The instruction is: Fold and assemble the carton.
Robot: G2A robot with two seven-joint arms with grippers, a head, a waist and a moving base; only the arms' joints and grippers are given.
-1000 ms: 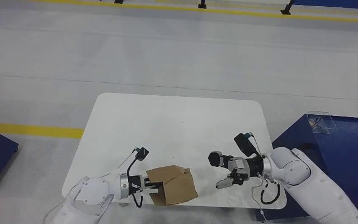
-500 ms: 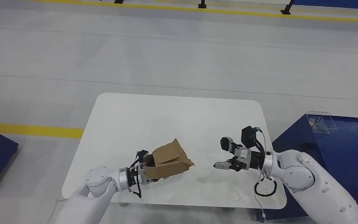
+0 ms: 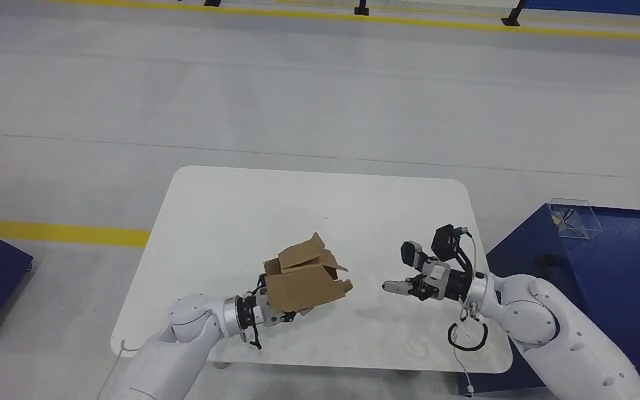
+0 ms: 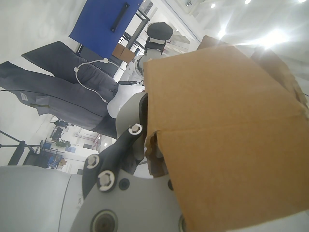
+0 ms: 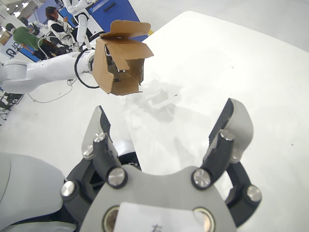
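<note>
Carton: a second ago it was already held up over the near edge of the surface, left of centre, folded in on itself. Now it is still raised off the surface and turned, so its open end faces right, toward the other arm. In the right wrist view you look straight into that open end. The flaps stand loose and splayed, none tucked.

Left fingers: clenched on the carton's left wall, one finger inside and one outside. They carry its whole weight.

Right fingers: released and spread wide, holding nothing. Over the same second this arm has come down and a little farther in from the near edge. It now points left at the carton's open end, with a clear gap between them.

Reading: the turn looks like a presentation of the open end to the free arm, so flap folding is likely the step in hand. Assembly is early, with the body opened but no end closed.

Watch: you hold the carton by a single wall, so a push on a flap may twist it in the grip.
</note>
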